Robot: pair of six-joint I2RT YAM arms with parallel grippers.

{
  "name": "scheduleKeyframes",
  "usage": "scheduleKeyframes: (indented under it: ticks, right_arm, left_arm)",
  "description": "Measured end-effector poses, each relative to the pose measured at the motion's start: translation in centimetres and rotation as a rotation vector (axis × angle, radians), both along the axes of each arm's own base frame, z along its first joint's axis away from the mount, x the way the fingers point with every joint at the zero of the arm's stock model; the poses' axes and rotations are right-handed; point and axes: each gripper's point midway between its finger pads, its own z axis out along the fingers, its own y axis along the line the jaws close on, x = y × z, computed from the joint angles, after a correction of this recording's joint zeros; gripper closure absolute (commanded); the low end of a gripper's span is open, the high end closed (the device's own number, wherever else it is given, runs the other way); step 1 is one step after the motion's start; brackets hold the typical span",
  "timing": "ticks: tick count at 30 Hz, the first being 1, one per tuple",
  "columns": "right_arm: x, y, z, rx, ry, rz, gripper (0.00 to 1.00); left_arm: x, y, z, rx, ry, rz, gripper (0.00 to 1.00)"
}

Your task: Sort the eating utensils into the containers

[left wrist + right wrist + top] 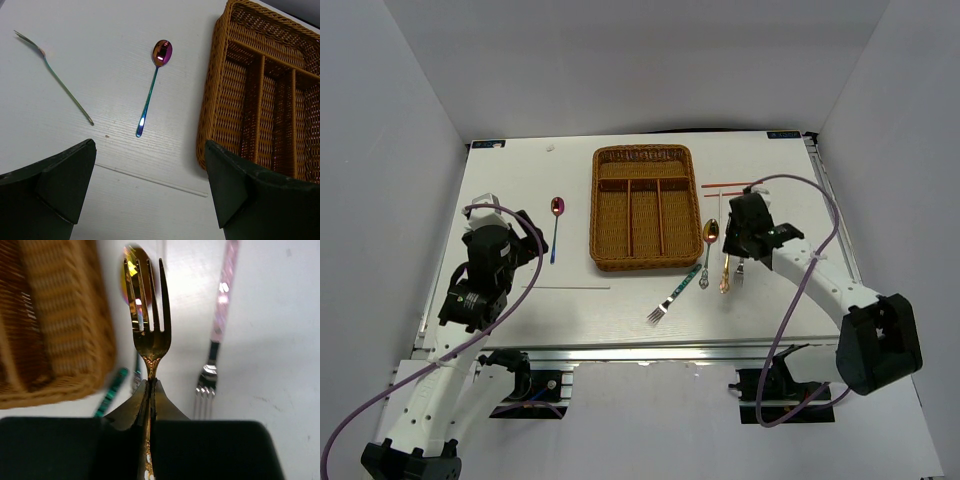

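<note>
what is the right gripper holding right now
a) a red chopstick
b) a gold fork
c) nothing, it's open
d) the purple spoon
b: in the right wrist view the right gripper is shut on the neck of the gold fork, whose tines stick out past the fingertips.

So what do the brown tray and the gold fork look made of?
The rectangular brown tray looks like woven wicker, matte, judging by its ribbed weave. The gold fork is likely polished gold-toned metal, given mirror-like glints; plating unclear.
</note>
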Motion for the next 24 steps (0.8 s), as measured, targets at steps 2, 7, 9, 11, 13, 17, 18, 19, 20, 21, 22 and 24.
scheduleKeyframes:
  ticks: [2, 7, 9, 11, 13, 17, 18, 19, 20, 21, 22, 24]
  right_arm:
    - [1.4, 1.1, 2.2, 0.027, -0.039, 0.032, 1.00]
    - [5.8, 4.3, 6.1, 0.073, -0.096, 0.121, 1.00]
    - [7.9, 5.7, 6.7, 0.083, -0.100, 0.155, 1.00]
    - [10.7, 7.7, 6.7, 0.100, -0.098, 0.200, 1.00]
    - [11.4, 8.4, 6.2, 0.103, -0.085, 0.214, 1.00]
    - [13.2, 10.1, 4.0, 0.085, -0.031, 0.239, 1.00]
    - [13.4, 10.5, 3.4, 0.082, -0.021, 0.243, 1.00]
    - [13.4, 10.8, 2.8, 0.077, -0.006, 0.248, 1.00]
    - [13.4, 11.1, 2.3, 0.072, 0.008, 0.253, 1.00]
    - [13.5, 11.4, 1.9, 0.069, 0.018, 0.257, 1.00]
    - [13.5, 11.6, 1.6, 0.066, 0.027, 0.262, 1.00]
    - [13.7, 12.1, 1.1, 0.059, 0.046, 0.267, 0.89]
  left_arm:
    - [0.0, 0.0, 0.0, 0.000, 0.000, 0.000, 0.02]
    - [0.1, 0.0, -0.2, 0.002, 0.008, 0.000, 0.02]
    - [0.1, 0.0, -0.3, 0.003, 0.011, 0.000, 0.02]
    - [0.2, -0.1, -0.3, 0.004, 0.014, 0.000, 0.02]
    - [0.2, -0.1, -0.4, 0.004, 0.016, -0.001, 0.02]
    - [0.2, -0.1, -0.5, 0.006, 0.021, -0.001, 0.02]
    - [0.3, -0.1, -0.6, 0.006, 0.024, -0.001, 0.02]
    - [0.3, -0.1, -0.7, 0.007, 0.026, -0.001, 0.02]
    - [0.3, -0.1, -0.7, 0.008, 0.029, -0.001, 0.02]
    - [0.4, -0.1, -0.8, 0.008, 0.031, -0.002, 0.02]
    - [0.4, -0.1, -0.9, 0.009, 0.035, -0.002, 0.02]
    - [0.4, -0.1, -1.0, 0.011, 0.039, -0.002, 0.02]
